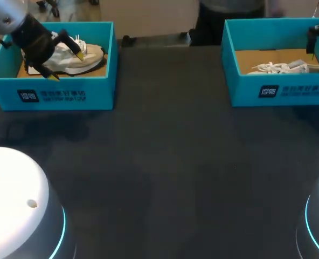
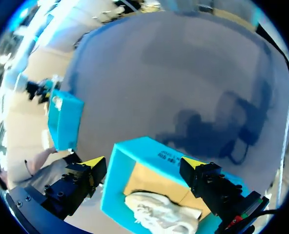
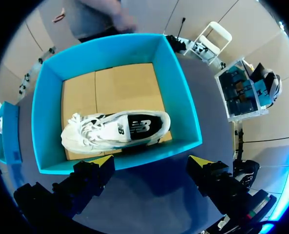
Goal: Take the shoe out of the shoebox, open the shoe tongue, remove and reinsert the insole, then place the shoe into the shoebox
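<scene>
Left shoebox (image 1: 97, 89) and right shoebox (image 1: 245, 93) bear dark print (image 1: 51, 96)

The left shoebox (image 1: 51, 96) carries a dark square emblem and a line of dark characters on its near wall, too small to read. The right shoebox (image 1: 281, 90) bears the same dark print on its near wall, likewise unreadable. The white shoe (image 3: 115, 130) inside it shows a pale logo on its dark insole.
</scene>
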Robot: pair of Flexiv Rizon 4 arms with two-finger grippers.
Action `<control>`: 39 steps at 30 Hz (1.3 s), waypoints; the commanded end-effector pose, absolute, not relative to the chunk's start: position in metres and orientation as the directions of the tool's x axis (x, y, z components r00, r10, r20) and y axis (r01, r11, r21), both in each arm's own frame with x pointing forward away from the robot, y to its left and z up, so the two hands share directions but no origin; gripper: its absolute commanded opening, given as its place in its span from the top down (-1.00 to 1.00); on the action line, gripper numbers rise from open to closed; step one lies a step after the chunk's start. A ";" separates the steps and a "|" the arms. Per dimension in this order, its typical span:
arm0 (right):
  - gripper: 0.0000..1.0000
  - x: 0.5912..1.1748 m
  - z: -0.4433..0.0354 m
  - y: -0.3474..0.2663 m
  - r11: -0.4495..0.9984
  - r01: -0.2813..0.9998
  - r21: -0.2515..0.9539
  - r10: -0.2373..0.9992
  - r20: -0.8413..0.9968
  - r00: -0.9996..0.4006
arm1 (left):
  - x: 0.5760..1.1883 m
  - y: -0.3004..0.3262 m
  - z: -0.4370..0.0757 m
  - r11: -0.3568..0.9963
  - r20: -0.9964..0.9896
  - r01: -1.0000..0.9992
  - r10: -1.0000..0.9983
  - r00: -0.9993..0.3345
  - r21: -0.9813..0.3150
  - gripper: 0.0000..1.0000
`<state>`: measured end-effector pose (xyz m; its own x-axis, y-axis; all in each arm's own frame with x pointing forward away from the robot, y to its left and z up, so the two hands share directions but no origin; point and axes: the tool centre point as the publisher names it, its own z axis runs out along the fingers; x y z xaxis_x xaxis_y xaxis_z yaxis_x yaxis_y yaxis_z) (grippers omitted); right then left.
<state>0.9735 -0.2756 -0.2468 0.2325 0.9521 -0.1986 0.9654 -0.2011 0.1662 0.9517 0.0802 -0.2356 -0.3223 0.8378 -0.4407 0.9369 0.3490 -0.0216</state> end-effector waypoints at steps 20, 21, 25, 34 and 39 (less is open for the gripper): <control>-1.00 0.973 -0.247 -0.276 -0.201 0.965 0.168 0.952 -0.198 0.233 | 0.984 0.103 -0.217 0.110 -0.309 0.991 0.948 -0.082 0.074 -1.00; -1.00 0.973 -0.247 -0.276 -0.201 0.965 0.168 0.952 -0.198 0.233 | 0.988 0.108 -0.218 0.062 -0.285 0.994 0.958 -0.035 0.085 -1.00; -1.00 0.973 -0.247 -0.276 -0.201 0.965 0.168 0.952 -0.198 0.233 | 1.001 0.122 -0.224 -0.072 -0.205 0.989 0.974 0.098 0.131 -1.00; -1.00 0.973 -0.247 -0.276 -0.201 0.965 0.168 0.952 -0.198 0.233 | 1.021 0.140 -0.231 -0.344 -0.068 0.916 0.929 0.364 0.209 -1.00; -1.00 0.973 -0.247 -0.276 -0.201 0.965 0.168 0.952 -0.198 0.233 | 1.021 0.140 -0.231 -0.344 -0.068 0.916 0.929 0.364 0.209 -1.00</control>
<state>0.9734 -0.2756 -0.2468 0.2326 0.9521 -0.1986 0.9654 -0.2011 0.1662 1.0235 0.1400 -0.2317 0.3664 0.9277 -0.0724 0.9155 -0.3455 0.2063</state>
